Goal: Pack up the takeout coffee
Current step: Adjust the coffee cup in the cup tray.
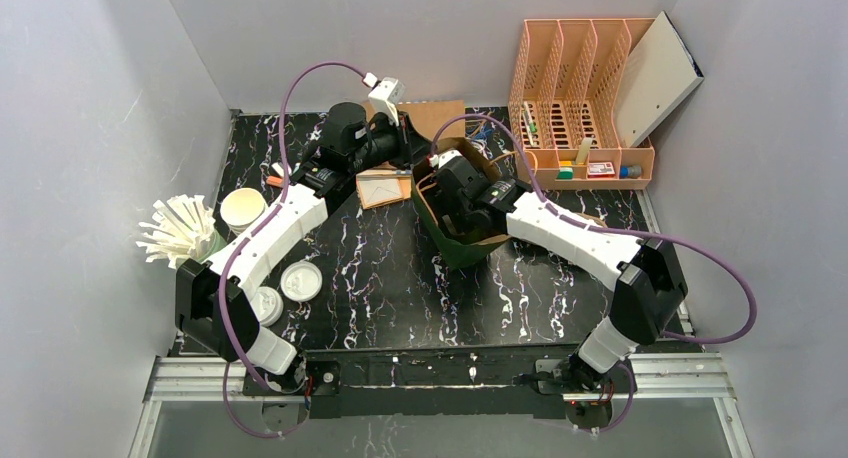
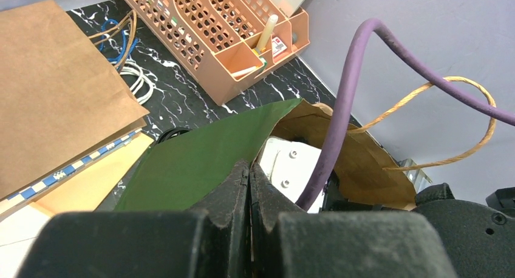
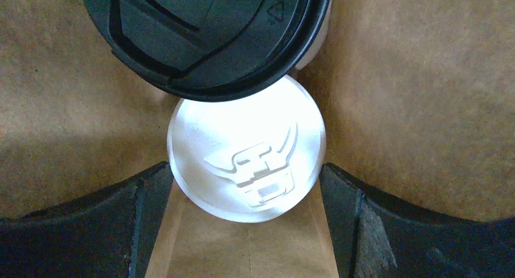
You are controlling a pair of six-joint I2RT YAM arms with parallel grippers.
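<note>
Left gripper (image 2: 249, 178) pinches the green bag (image 2: 188, 162); right gripper (image 3: 243, 193) gapes inside over white lid (image 3: 246, 147), black-lidded cup (image 3: 206, 29).

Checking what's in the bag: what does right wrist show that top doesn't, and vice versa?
Right wrist only: inside the bag, a black lid and a white logo disc, framed by the open right claw. Top only: left claw at the bag rim, cup, loose white lid, organizer. Both: the bag's brown lining.
</note>
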